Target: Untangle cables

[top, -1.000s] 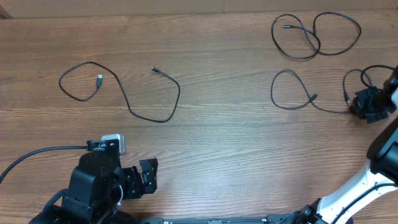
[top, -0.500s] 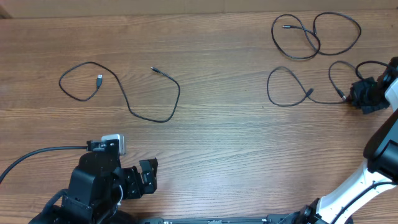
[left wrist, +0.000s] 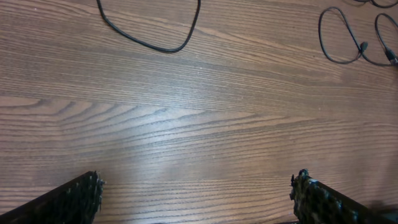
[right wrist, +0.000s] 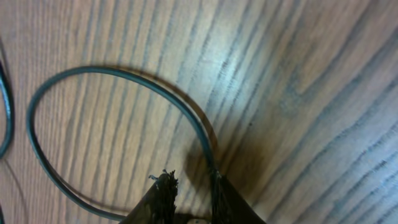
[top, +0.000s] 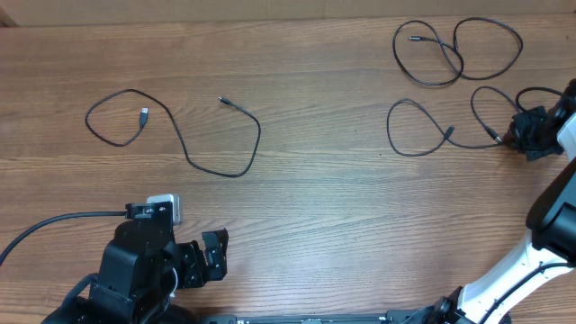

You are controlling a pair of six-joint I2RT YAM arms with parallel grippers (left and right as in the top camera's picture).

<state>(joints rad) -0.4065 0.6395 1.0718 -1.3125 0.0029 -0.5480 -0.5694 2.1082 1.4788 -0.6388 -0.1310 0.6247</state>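
Note:
Three thin black cables lie apart on the wooden table. One cable [top: 259,135] sprawls at the left, and its lower bend [left wrist: 149,45] shows in the left wrist view. A double loop of cable [top: 521,43] lies at the top right. The third cable [top: 390,126] runs rightward to my right gripper [top: 529,133]. In the right wrist view that cable [right wrist: 93,68] curves down to the tip of the right finger [right wrist: 217,186]. The right gripper [right wrist: 189,177] shows a narrow gap with bare wood in it. My left gripper [left wrist: 196,180] stands wide open over bare wood near the front edge.
A small white box [top: 165,209] sits on the left arm's wrist, with a thick black arm wire [top: 54,219] trailing left. The right arm's white link [top: 526,261] crosses the front right corner. The table's far edge [top: 270,20] runs along the top.
My right gripper moved away from the front edge and pulled its cable's near end along, so the loops shifted left and up. The left arm and the other two cables did not move.

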